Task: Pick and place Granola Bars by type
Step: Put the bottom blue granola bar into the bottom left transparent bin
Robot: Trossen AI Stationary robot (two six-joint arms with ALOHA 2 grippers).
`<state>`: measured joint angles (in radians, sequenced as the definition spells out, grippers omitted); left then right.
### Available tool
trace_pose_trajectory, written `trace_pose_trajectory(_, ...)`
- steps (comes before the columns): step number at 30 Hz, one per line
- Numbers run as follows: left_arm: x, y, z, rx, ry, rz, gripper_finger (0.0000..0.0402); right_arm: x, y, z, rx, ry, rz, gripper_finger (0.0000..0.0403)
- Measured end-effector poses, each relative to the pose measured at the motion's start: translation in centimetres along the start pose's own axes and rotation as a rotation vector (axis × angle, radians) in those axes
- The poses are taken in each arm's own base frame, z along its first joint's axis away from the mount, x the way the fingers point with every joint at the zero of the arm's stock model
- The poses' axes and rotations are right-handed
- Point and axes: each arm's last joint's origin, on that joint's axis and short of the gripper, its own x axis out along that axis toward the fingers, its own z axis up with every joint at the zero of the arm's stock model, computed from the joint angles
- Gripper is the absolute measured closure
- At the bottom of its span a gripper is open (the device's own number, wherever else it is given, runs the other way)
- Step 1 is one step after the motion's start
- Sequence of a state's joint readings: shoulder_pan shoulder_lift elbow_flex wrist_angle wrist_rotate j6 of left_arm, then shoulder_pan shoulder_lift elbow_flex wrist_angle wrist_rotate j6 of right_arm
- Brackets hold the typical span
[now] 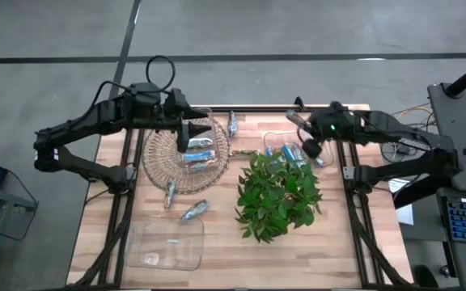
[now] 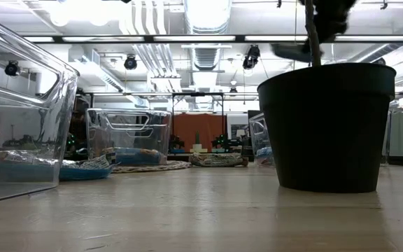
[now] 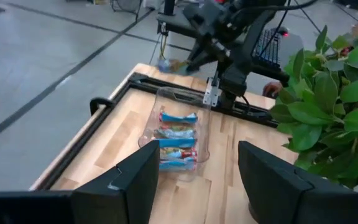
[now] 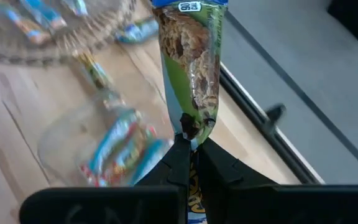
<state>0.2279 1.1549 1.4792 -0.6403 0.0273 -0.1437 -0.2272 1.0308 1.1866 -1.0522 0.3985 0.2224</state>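
Left gripper [image 1: 196,129] hovers over the wicker basket [image 1: 158,162] at about ten o'clock on the table, its fingers [image 3: 135,180] half open with nothing between them. Several silvery-blue Granola Bars [image 1: 199,156] lie in that basket, and two more [image 1: 183,202] rest on the bare wood at about seven o'clock, near an empty clear tub [image 1: 168,242].

Right gripper [image 4: 191,149] sits at about one o'clock, just behind the leafy plant [image 1: 279,194], pinching a green-and-brown wrapped bar [image 4: 191,56] around its middle so that the bar stands out beyond the fingertips. A clear container [image 3: 178,134] of blue-wrapped bars stands on the wood close by it.

To do this step well, I judge that the right arm should carry the bar clear of the leaves, keep the pinch firm since only the middle is held, and lower it over a receptacle that matches its type before letting go. The blue bars in the nearby container look like a different kind, so dropping it there would likely mix the sorts. A light bar may slip or swing.

Pale butcher-block planks make up the table [image 1: 346,250], framed by dark rails. From table height the plant's black pot [image 2: 327,126] looms at the right, clear tubs at the left, with a wide workshop, ceiling ducts and lamps beyond. Grey concrete floor surrounds everything.
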Motion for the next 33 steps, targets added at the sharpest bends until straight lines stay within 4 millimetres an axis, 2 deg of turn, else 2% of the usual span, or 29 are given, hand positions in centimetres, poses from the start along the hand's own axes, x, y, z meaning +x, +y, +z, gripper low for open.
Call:
trace_pose_trajectory(7,0.0,0.8,1.0,0.047,-0.098,0.029,0.0203,3.0,-0.2,3.7,-0.011,-0.071,0.077,0.0395)
trace_pose_trajectory(11,-0.2,1.3,1.6,0.081,-0.153,0.030,0.0203,3.6,0.3,6.8,-0.049,-0.130,0.124,0.0395)
trace_pose_trajectory(17,-0.3,2.0,2.5,0.099,-0.244,-0.070,0.0203,4.0,1.3,12.0,-0.086,-0.205,0.196,0.0395)
trace_pose_trajectory(21,-0.5,2.1,2.9,0.106,-0.286,-0.083,0.0203,4.0,2.1,15.3,-0.090,-0.261,0.264,0.0395)
trace_pose_trajectory(26,-0.5,2.3,3.2,0.107,-0.311,-0.072,0.0203,3.1,3.3,18.4,-0.118,-0.332,0.330,0.0395)
trace_pose_trajectory(33,-0.7,2.8,3.4,0.104,-0.336,-0.029,0.0202,0.7,4.7,20.6,-0.140,-0.391,0.408,0.0395)
